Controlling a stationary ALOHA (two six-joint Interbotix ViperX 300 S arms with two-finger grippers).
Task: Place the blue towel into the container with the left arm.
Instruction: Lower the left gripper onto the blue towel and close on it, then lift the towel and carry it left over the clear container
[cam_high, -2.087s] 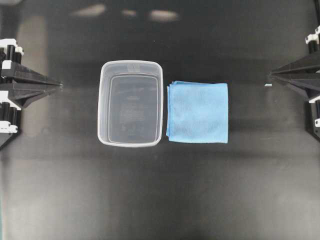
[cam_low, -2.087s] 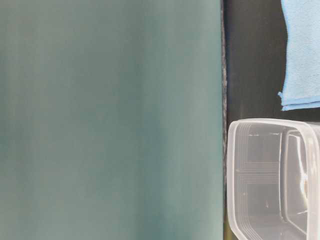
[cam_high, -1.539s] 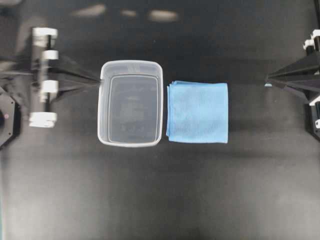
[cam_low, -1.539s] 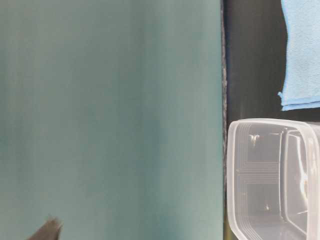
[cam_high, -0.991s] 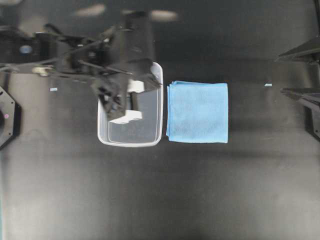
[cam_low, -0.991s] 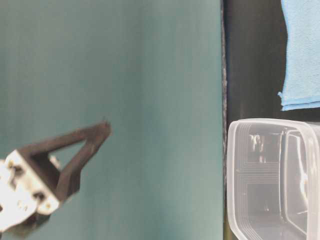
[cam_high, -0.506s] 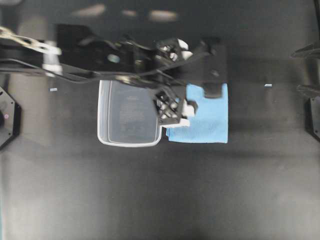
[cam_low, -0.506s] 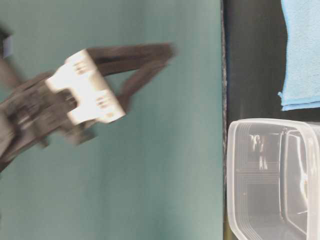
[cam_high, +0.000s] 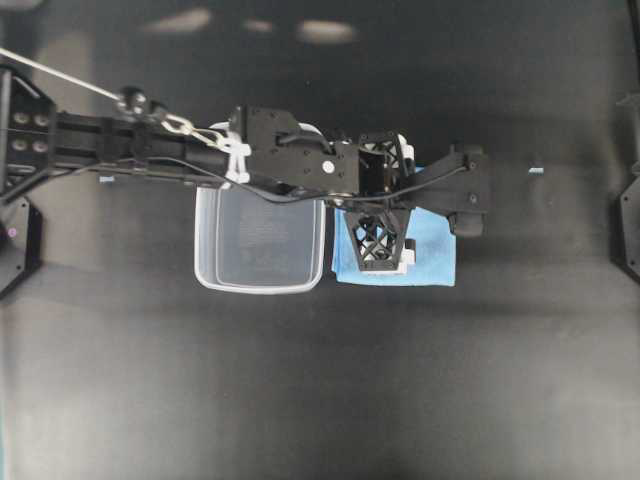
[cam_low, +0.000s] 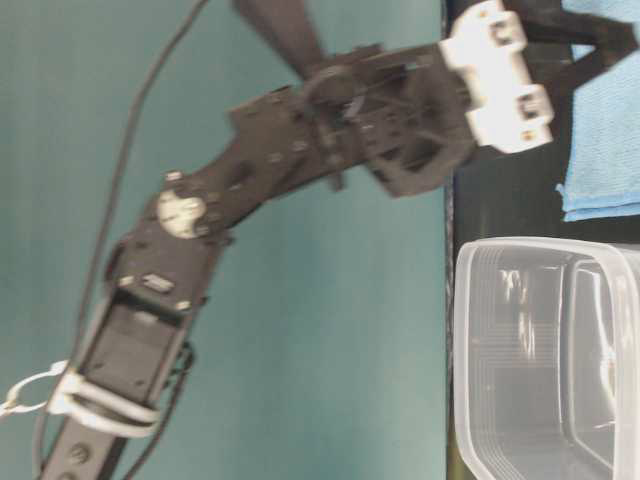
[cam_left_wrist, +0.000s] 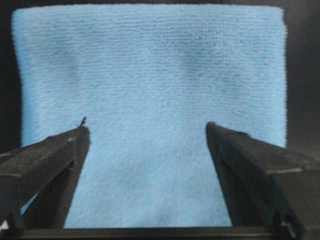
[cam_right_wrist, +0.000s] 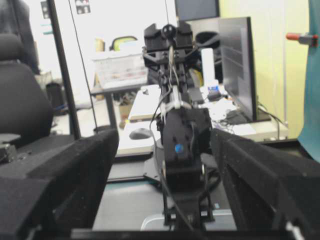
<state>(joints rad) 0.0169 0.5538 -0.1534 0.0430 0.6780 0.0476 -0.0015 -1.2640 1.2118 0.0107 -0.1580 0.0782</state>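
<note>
The blue towel (cam_high: 436, 252) lies folded flat on the black table, just right of the clear container (cam_high: 258, 262). It fills the left wrist view (cam_left_wrist: 150, 75) and shows at the top right of the table-level view (cam_low: 606, 130). My left arm reaches from the left across the container's far rim. My left gripper (cam_high: 383, 212) hangs over the towel's middle, open and empty, jaws wide apart above the cloth (cam_left_wrist: 146, 130). The container (cam_low: 545, 360) is empty. My right gripper (cam_right_wrist: 162, 137) is open and empty, facing the left arm from the right side.
A small pale scrap (cam_high: 537, 170) lies on the table right of the towel. The right arm's base (cam_high: 630, 220) stands at the right edge. A teal wall (cam_low: 250, 300) fills the table-level view's left.
My left arm has swung from its rest at the left, over the container, and now stands above the towel with the gripper open. The towel and container have not moved.
</note>
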